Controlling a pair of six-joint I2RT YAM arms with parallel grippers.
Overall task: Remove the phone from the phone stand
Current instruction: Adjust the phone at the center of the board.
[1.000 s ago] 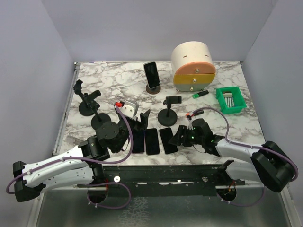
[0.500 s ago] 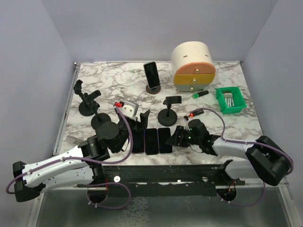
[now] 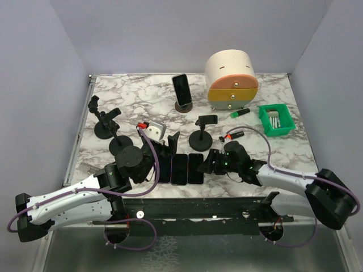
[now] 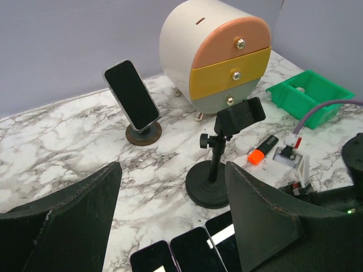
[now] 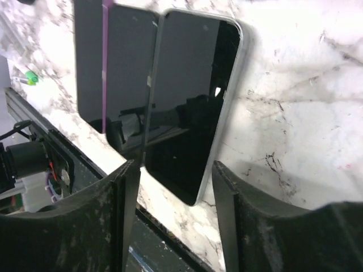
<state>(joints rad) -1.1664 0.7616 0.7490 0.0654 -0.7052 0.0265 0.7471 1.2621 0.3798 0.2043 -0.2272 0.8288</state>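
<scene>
While stretched low along the counter point(image 3: 142, 93), right gripper point(image 3: 207, 164): jaws spread, empty, beside flat phones point(image 3: 180, 169); left gripper point(image 3: 167, 146) likewise parted, empty.

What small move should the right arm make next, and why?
Probably lift the right gripper clear: it is open, low by the rightmost flat phone, holding nothing. One phone leans in its round stand at the back, not yet removed.
</scene>
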